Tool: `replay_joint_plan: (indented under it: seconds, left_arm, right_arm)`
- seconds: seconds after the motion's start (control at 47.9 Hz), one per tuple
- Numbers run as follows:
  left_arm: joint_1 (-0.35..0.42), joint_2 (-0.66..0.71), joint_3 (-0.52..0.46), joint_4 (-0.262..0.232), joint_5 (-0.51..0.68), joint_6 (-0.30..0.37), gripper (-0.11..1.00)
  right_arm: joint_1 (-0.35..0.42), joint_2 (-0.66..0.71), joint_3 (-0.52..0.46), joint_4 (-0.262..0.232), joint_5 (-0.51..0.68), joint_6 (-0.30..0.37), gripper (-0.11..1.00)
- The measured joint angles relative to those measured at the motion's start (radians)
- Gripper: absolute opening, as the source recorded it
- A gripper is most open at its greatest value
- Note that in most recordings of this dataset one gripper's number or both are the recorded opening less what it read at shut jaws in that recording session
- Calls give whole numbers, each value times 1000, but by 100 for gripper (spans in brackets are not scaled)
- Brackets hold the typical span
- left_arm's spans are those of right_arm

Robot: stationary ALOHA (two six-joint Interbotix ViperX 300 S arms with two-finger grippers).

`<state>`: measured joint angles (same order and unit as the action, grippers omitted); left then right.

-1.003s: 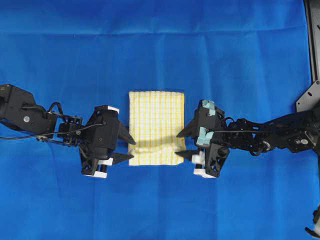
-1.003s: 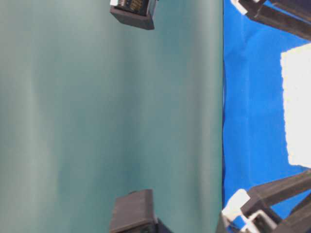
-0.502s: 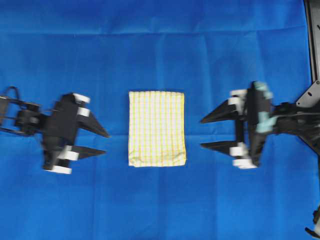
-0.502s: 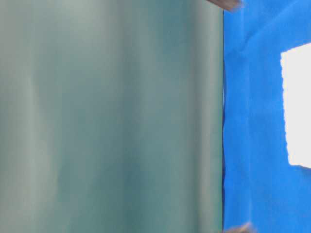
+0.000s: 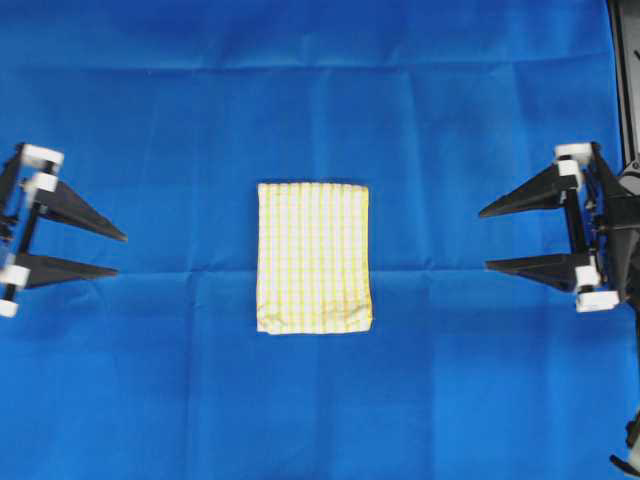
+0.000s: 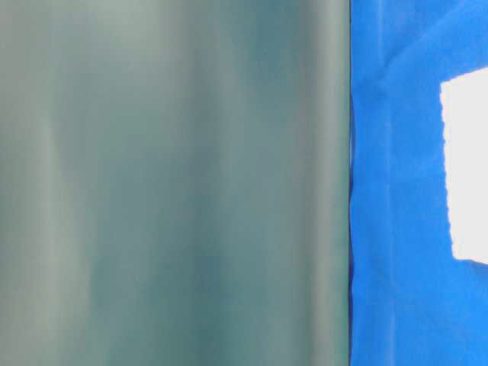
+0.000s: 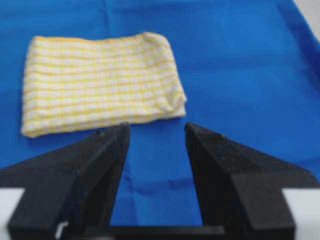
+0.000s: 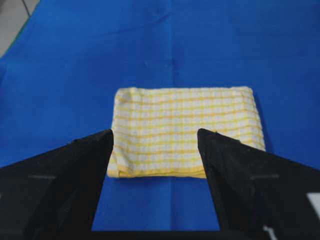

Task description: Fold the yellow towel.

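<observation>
The yellow towel (image 5: 314, 257) lies folded into a compact rectangle in the middle of the blue cloth, white with a yellow check; its near edge is slightly rumpled. It also shows in the left wrist view (image 7: 100, 84), in the right wrist view (image 8: 185, 130) and as a bright patch at the right edge of the table-level view (image 6: 467, 175). My left gripper (image 5: 120, 254) is far out at the left edge, open and empty. At the right edge my right gripper (image 5: 483, 239) is open and empty as well. Both point toward the towel from a distance.
A large plain blue cloth (image 5: 320, 90) covers the whole table, with faint crease lines. A black frame part (image 5: 625, 70) stands at the right edge. The table-level view mostly shows a grey-green wall (image 6: 175, 183).
Both grippers have drawn back from the towel's near corners to the left and right edges. The towel's near edge, which they pressed before, now lies free and flat.
</observation>
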<state>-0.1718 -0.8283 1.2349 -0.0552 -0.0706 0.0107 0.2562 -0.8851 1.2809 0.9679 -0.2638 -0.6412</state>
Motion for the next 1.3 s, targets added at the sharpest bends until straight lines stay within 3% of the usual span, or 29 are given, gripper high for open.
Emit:
replay_joint_plan:
  seconds: [0.272,0.564,1.296]
  left_arm:
    - [41,-187,127,0,0,2,41]
    - [43,-268,212,0,-9,2,41]
    - [49,-272,221,0,-20,2,41]
  right_arm:
    - [-14,-67,101,2,-11,-2,69]
    - [-15,-72,149,3,-52,-3,69]
    - [-15,-72,156,11,-60,-3,69]
